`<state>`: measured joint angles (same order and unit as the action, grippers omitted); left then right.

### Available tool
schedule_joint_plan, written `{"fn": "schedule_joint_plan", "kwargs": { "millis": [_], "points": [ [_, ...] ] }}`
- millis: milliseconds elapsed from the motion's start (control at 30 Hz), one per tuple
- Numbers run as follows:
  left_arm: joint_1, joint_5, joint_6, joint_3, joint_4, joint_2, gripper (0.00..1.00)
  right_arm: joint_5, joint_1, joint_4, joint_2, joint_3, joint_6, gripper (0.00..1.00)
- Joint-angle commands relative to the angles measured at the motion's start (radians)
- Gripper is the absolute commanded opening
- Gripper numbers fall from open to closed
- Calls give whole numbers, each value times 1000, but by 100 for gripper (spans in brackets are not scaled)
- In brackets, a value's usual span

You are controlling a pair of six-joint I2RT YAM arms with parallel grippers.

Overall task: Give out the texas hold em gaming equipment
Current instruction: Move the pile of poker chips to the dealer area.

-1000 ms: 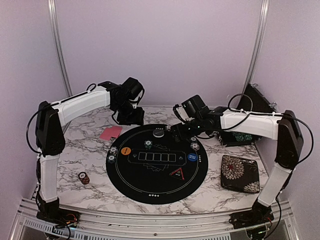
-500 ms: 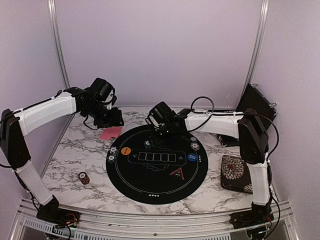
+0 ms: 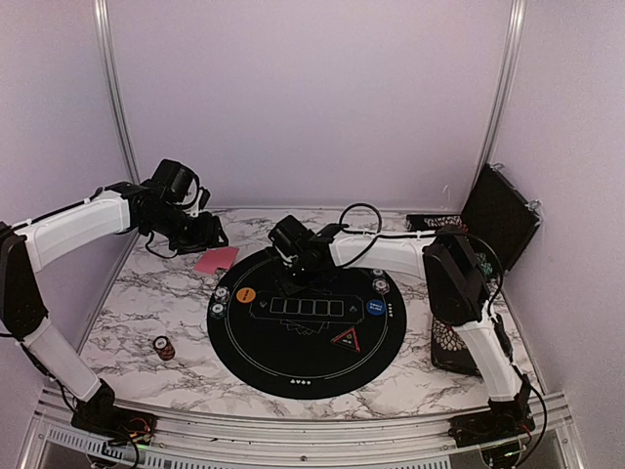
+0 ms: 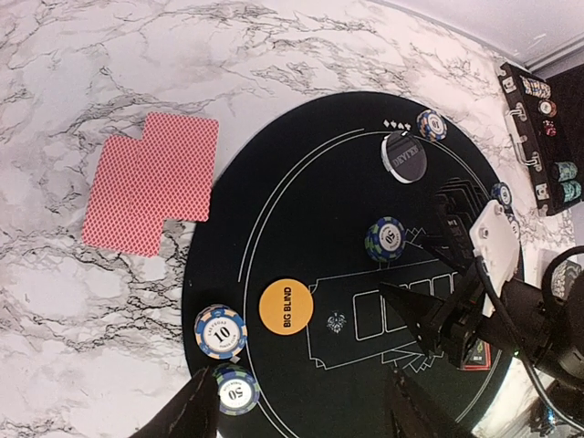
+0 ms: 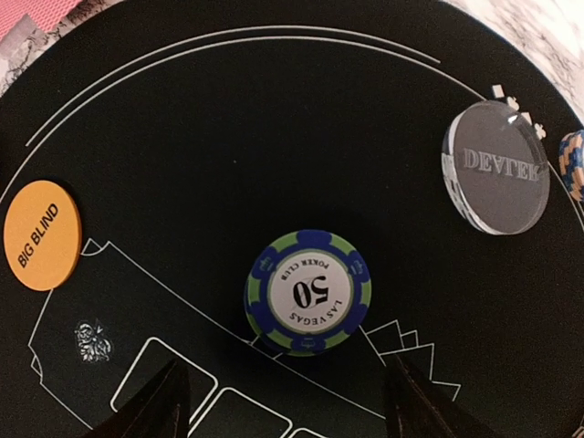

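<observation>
Here the right gripper [image 5: 287, 406] hangs over the mat [image 5: 274, 137], jaws wide apart and empty, the 50 chip stack [image 5: 307, 290] centred just ahead of them. The left gripper [image 4: 301, 415], likewise parted and empty, is farther off.

Pale lilac walls [image 3: 312, 98] enclose a marble-patterned table [image 3: 146, 303].
</observation>
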<state>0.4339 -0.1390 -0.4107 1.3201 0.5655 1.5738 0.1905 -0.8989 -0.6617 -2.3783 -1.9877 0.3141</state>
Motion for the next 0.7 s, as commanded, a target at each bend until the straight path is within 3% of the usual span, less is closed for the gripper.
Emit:
{"fn": "schedule_joint_plan", "kwargs": {
  "millis": [0,667],
  "points": [
    [-6,-37,12,-21,-46,-37,63,32,-5,-20,-29,-62,22,70],
    [-15,-48,10,-35,-51,-35,63,4,29,1,-90,-94,25,63]
  ]
}}
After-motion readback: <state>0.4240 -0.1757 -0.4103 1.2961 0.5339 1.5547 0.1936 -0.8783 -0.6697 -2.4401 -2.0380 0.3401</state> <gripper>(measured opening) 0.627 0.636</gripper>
